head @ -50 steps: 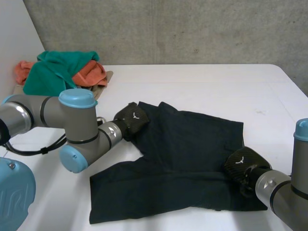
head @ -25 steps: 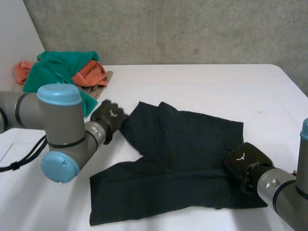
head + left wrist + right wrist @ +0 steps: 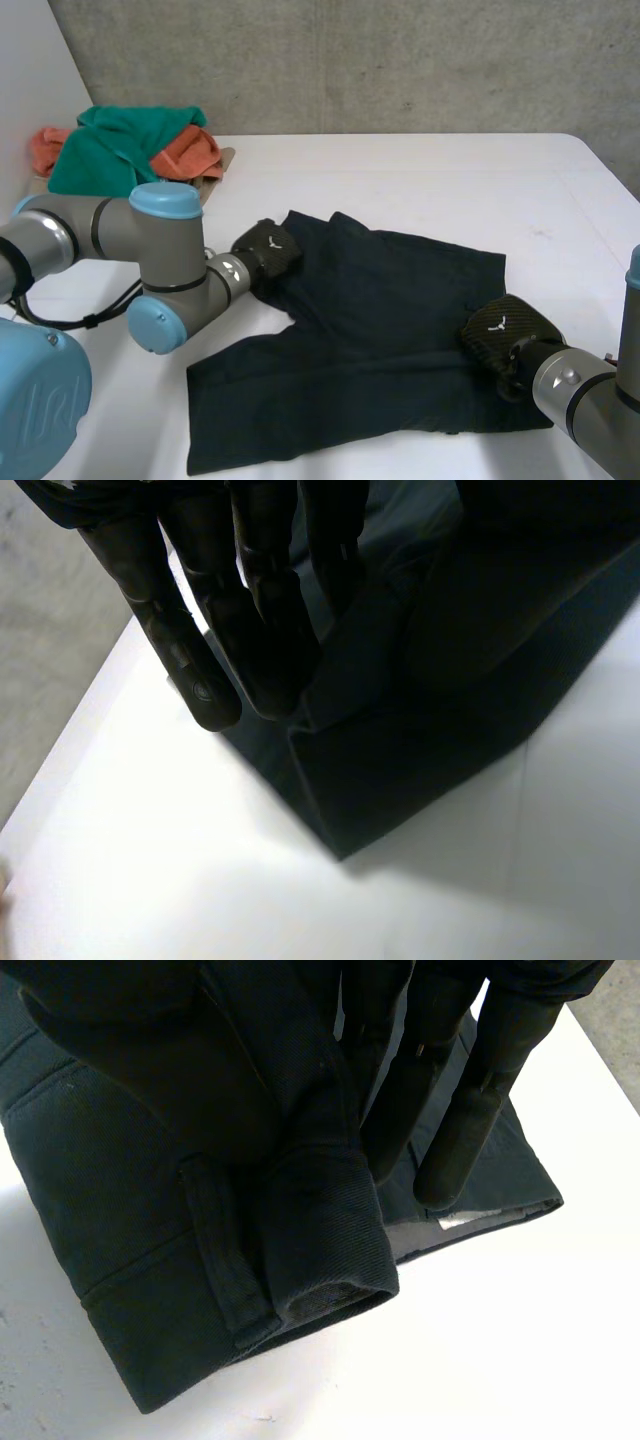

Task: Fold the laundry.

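A dark navy garment lies spread on the white table, with a leg reaching toward the front left. My left hand sits on its far left corner. In the left wrist view its fingers press a raised fold of the cloth against the thumb. My right hand is at the garment's right edge, near the front. In the right wrist view a rolled hem of the cloth is pinched between its thumb and fingers.
A pile of green and orange laundry lies at the far left corner of the table. A grey concrete wall stands behind the table. Bare white tabletop stretches beyond the garment toward the back and right.
Half a second ago my left hand had drawn off the cloth to the left with fingers spread; now it is back on the corner and closed. The right hand has barely moved.
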Controlling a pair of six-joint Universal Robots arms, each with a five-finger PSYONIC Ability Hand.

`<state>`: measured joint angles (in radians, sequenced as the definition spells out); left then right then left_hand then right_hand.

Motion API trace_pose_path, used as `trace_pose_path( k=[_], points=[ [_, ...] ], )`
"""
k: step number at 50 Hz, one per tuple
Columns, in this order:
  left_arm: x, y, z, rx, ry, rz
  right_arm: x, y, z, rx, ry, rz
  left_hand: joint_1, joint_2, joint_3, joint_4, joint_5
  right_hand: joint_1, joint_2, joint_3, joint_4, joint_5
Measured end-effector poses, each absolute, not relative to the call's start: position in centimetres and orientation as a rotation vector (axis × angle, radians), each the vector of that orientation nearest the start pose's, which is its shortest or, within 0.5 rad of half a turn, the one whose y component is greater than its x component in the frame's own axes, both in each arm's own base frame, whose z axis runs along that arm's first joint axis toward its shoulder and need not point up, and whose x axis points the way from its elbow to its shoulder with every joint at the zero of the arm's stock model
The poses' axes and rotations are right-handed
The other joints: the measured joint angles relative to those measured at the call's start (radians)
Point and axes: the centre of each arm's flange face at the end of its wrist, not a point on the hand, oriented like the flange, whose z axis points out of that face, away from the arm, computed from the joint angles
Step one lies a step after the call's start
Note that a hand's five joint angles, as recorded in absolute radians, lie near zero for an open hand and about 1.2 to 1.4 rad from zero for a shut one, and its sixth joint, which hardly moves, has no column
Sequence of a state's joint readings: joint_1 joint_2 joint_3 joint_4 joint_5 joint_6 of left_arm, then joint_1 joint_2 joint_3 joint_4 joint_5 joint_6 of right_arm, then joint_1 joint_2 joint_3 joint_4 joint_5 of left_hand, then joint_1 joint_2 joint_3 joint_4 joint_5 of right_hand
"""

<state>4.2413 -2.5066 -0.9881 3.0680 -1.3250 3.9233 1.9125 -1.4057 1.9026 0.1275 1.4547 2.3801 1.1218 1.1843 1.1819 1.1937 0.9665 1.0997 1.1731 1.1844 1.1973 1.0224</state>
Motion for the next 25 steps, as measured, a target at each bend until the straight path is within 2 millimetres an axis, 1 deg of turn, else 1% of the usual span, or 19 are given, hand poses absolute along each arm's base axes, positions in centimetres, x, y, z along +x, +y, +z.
trace_pose_path(
  k=[4, 7, 10, 15, 16, 17, 18, 21, 24, 25],
  points=[
    [-32.5, -32.5, 11.8, 1.608, 2.04, -1.687, 21.8, -18.9, 16.8, -1.58, 2.396, -1.472, 0.0, 0.001, 0.002, 0.002, 0.0, 0.0, 0.0, 0.0, 0.0, 0.0],
    [-31.4, -31.9, 12.4, 1.535, 2.059, -1.642, 21.8, -18.9, 16.8, -1.582, 2.395, -1.471, 0.0, 0.001, 0.004, 0.002, 0.0, 0.0, 0.0, 0.0, 0.0, 0.0],
    [-30.6, -31.1, 12.5, 1.514, 2.085, -1.595, 21.9, -18.8, 16.8, -1.583, 2.396, -1.468, 0.0, 0.001, 0.006, 0.002, 0.0, 0.0, 0.0, 0.0, 0.0, 0.0],
    [-29.9, -30.0, 12.3, 1.516, 2.115, -1.549, 21.9, -18.7, 16.8, -1.584, 2.399, -1.463, -0.003, -0.005, 0.005, 0.0, -0.001, 0.0, 0.0, 0.0, 0.0, 0.0],
    [-29.9, -29.9, 12.4, 1.516, 2.117, -1.548, 21.9, -18.7, 16.8, -1.584, 2.398, -1.463, -0.033, -0.055, -0.051, -0.058, -0.039, 0.0, 0.0, 0.0, 0.0, 0.0],
    [-29.8, -29.8, 12.6, 1.516, 2.119, -1.552, 21.9, -18.7, 16.8, -1.584, 2.398, -1.463, -0.307, -0.32, -0.314, -0.326, -0.285, 0.0, 0.0, 0.0, 0.0, 0.0],
    [-29.8, -29.7, 12.8, 1.515, 2.118, -1.558, 21.9, -18.7, 16.8, -1.584, 2.398, -1.464, -0.458, -0.458, -0.451, -0.468, -0.422, 0.0, 0.0, 0.0, 0.0, 0.0],
    [-29.9, -29.4, 14.0, 1.5, 2.114, -1.597, 21.9, -18.7, 16.9, -1.58, 2.396, -1.466, -0.605, -0.63, -0.624, -0.644, -0.595, 0.0, 0.0, 0.0, 0.0, 0.0],
    [-29.8, -29.0, 15.7, 1.465, 2.117, -1.651, 22.0, -18.7, 16.9, -1.565, 2.398, -1.468, -0.606, -0.652, -0.646, -0.671, -0.618, 0.0, 0.0, 0.0, 0.0, 0.0],
    [-29.6, -28.6, 16.7, 1.441, 2.125, -1.682, 22.0, -18.7, 17.0, -1.552, 2.401, -1.468, -0.606, -0.653, -0.646, -0.672, -0.618, 0.0, 0.0, 0.0, 0.0, 0.0]
  ],
)
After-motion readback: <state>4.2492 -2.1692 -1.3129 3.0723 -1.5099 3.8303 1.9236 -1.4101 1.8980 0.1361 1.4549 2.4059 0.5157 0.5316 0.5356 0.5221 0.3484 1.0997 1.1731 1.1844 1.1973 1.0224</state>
